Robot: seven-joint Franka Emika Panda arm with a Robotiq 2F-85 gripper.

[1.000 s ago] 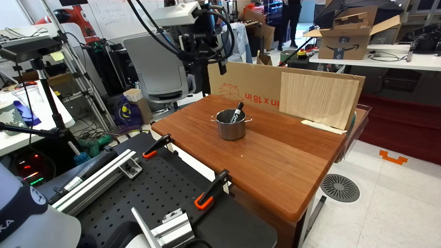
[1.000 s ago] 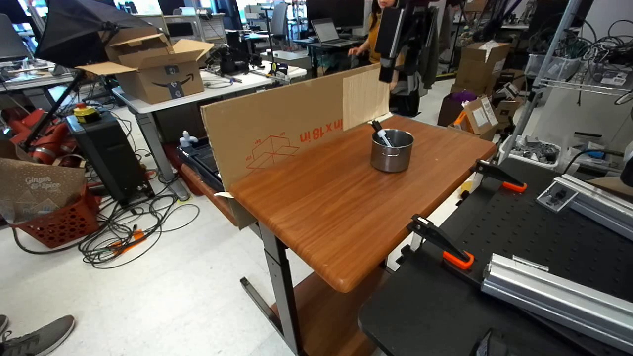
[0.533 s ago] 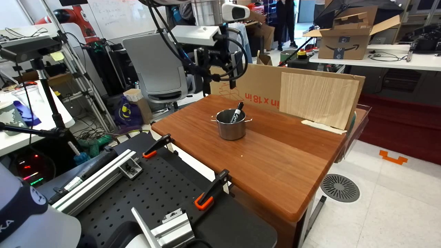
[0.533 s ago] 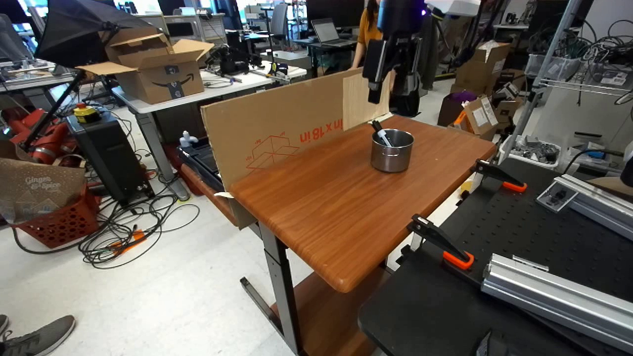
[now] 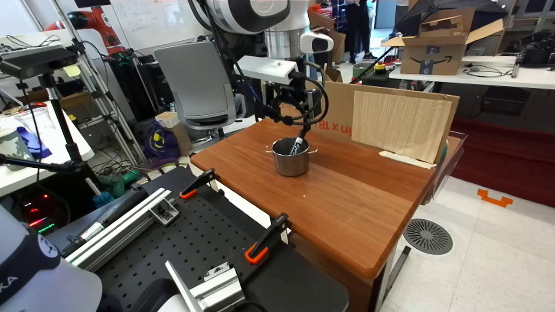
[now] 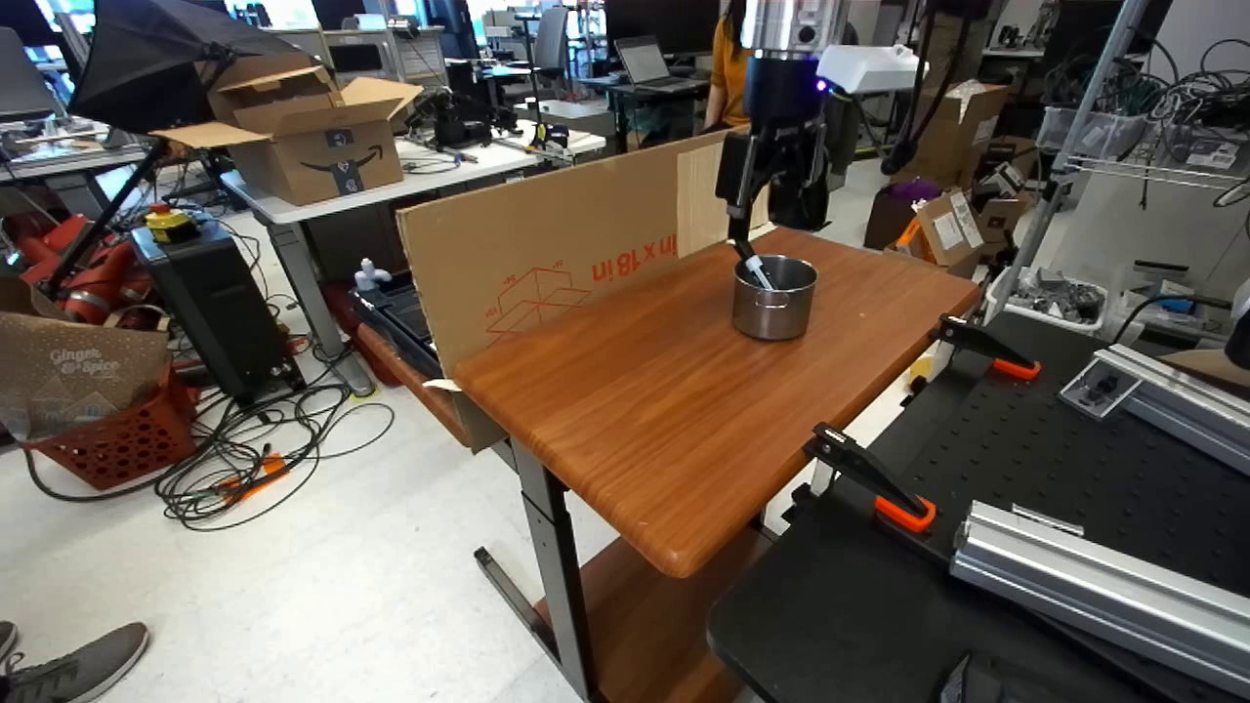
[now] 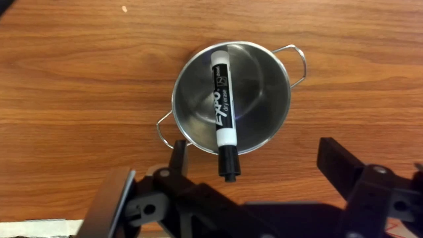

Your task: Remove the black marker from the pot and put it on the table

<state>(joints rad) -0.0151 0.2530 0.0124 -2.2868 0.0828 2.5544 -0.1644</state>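
Note:
The black marker (image 5: 296, 147) leans in the pot (image 5: 291, 167), its white end inside and its black cap sticking up past the rim. The marker (image 6: 758, 271) and pot (image 6: 771, 317) also show in an exterior view. The silver pot stands upright on the reddish-brown table (image 5: 347, 208). My gripper (image 7: 252, 145) is open above the pot's rim. In the wrist view the marker's cap (image 7: 228, 162) lies between the spread fingers, nearer the left finger, with a gap on both sides. In an exterior view the gripper (image 6: 744, 223) overlaps the cap's top.
A cardboard panel (image 6: 537, 273) stands along the table's far edge, with a pale wood-grain board (image 5: 401, 125) on it. A black workbench (image 5: 208, 242) with clamps (image 5: 269, 238) adjoins the near edge. The pot's wire handles (image 7: 302, 62) stick out on two sides.
My gripper has come down to the marker's cap, moving down and right in an exterior view. The marker and pot have not moved.

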